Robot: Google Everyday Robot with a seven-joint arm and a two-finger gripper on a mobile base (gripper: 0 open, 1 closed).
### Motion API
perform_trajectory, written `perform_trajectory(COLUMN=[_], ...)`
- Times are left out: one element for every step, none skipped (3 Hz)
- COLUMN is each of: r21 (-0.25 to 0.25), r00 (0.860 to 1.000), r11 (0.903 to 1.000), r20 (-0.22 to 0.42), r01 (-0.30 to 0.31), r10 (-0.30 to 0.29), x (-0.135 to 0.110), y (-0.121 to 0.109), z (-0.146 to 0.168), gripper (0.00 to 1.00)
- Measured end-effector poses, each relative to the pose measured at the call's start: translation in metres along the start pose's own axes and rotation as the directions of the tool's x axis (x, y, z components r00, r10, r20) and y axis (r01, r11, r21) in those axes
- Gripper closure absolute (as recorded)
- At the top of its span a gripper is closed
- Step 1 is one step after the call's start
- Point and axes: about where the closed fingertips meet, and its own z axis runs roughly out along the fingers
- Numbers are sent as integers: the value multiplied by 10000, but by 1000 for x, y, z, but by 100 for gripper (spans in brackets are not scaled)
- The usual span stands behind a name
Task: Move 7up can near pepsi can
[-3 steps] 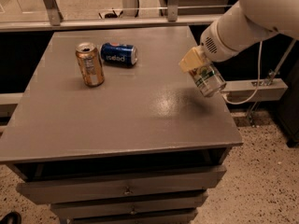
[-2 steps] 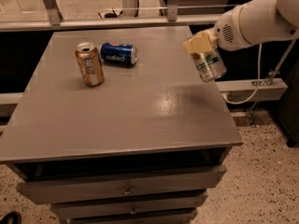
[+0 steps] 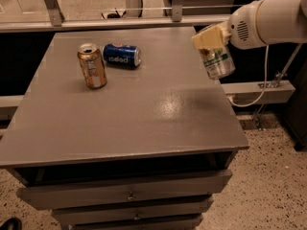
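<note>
Grey table (image 3: 144,128): at 2 o'clock, the gripper (image 3: 211,43) clamps the 7up can (image 3: 219,63), tilted above the edge. The pepsi can (image 3: 122,55) lies at 11 o'clock, beside an upright gold can (image 3: 92,66).

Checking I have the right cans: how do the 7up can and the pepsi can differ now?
The 7up can is white and green; the pepsi can is dark blue. The 7up can hangs tilted in the gripper above the right edge of the table; the pepsi can lies on its side on it. Both look same-sized.
</note>
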Motion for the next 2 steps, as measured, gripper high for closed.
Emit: perform_trajectory(r21=[-361, -1157], r00=[9872, 9447], r11=[9993, 9931], r20=[1593, 3273], r01=[-36, 165], r10=[93, 224], x=[-31, -68], y=[5, 1], z=[18, 53], gripper=[100, 100])
